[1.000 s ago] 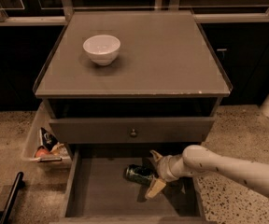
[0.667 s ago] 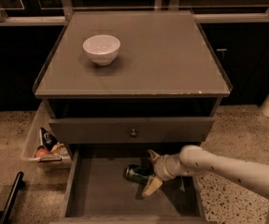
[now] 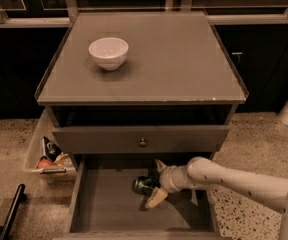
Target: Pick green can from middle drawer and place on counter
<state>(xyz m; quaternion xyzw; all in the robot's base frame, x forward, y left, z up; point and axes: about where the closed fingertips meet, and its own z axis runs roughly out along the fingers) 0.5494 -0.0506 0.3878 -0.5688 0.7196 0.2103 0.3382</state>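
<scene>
The green can [image 3: 143,185] lies on its side on the floor of the open middle drawer [image 3: 104,204], near its back. My gripper [image 3: 155,182] reaches in from the right, low inside the drawer. It is open, with one pale finger [image 3: 160,165] behind the can's right end and the other [image 3: 156,198] in front of it. The fingers stand spread around that end of the can and are not closed on it. The counter [image 3: 174,59] is the grey cabinet top above.
A white bowl [image 3: 108,52] stands on the counter's left rear. A grey drawer front with a round knob [image 3: 143,142] juts out just above the open drawer. A pale bin of snack packets [image 3: 49,156] sits on the floor at the left. A black bar [image 3: 11,209] lies at the lower left.
My gripper has moved a little to the left, so its spread fingers now reach further around the can's right end. The can has not moved.
</scene>
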